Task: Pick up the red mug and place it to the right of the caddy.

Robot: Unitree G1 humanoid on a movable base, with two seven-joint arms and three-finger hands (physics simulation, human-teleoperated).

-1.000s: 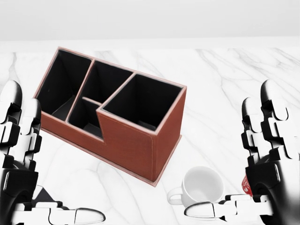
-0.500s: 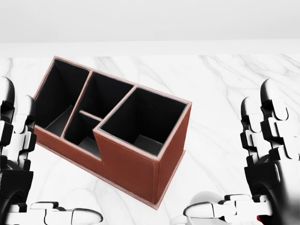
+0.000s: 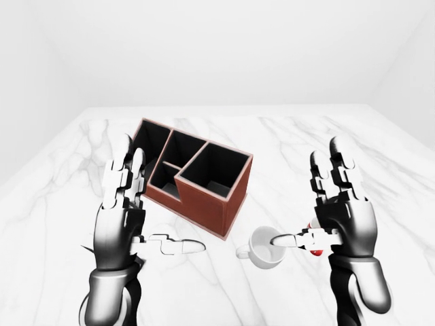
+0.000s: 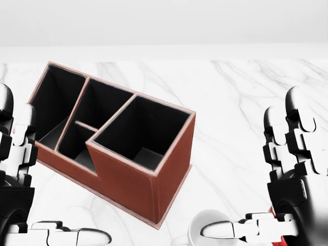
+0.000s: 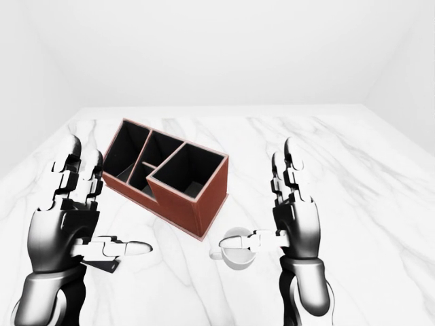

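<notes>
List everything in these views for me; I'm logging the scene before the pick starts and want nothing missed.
Caddy: one, reddish-brown with black insides, four compartments, all empty as far as the views show, standing on the table at the middle of the left-eye view.
White mug: one, upright, lower right of the caddy, apart from it.
Red mug: one, only a small red patch shows behind the right hand, right of the white mug.
Table: one, white marble with grey veins.
Left hand: one, black and white, fingers spread, raised left of the caddy, holding nothing.
Right hand: one, fingers spread, thumb over the white mug's rim, holding nothing.
</notes>
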